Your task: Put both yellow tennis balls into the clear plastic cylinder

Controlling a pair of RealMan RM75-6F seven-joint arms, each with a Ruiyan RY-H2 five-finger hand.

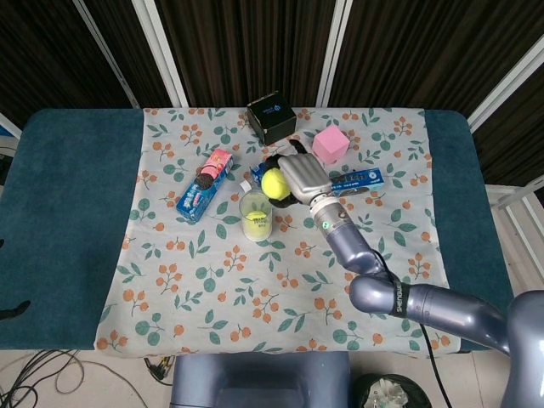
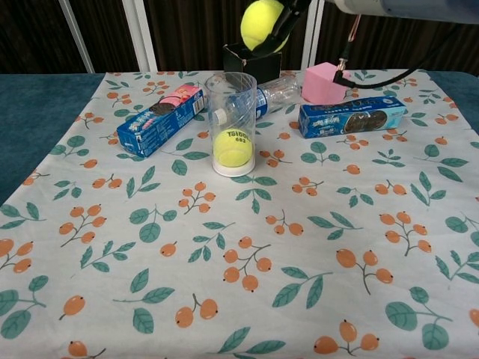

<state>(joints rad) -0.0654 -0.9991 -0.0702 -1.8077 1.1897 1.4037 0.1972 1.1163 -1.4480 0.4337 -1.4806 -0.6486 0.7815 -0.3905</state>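
Broadly, a teal desk (image 1: 68, 221) fills the head view, most of it covered by a pale cloth (image 1: 280, 289) printed with leaves and orange berries.

Over the cloth, the right arm (image 1: 399, 297) reaches in from the lower right. Its hand (image 1: 302, 177) is raised above the things on the cloth, and its fingers (image 2: 288, 19) are clamped around a yellow ball (image 2: 260, 24). In the chest view this ball hangs above and slightly right of the cylinder's open rim, clear of it. The left hand shows only its fingertips, at the left edge of the head view.

Near the middle of the cloth stands the clear cylinder (image 2: 231, 123), upright on a white base. A second yellow ball (image 2: 233, 146) rests on its bottom, with dark lettering on it.

Left of the cylinder lies a long blue and pink biscuit pack (image 2: 161, 120), slanted. Right of it lies a blue biscuit box (image 2: 352, 118), on its side. Behind the cylinder a plastic bottle (image 2: 262, 97) with a blue label lies on its side, its white cap just beside the cylinder's rim. Further back sit a black box (image 1: 271, 117) and a pink cube (image 2: 324, 82), apart from each other.
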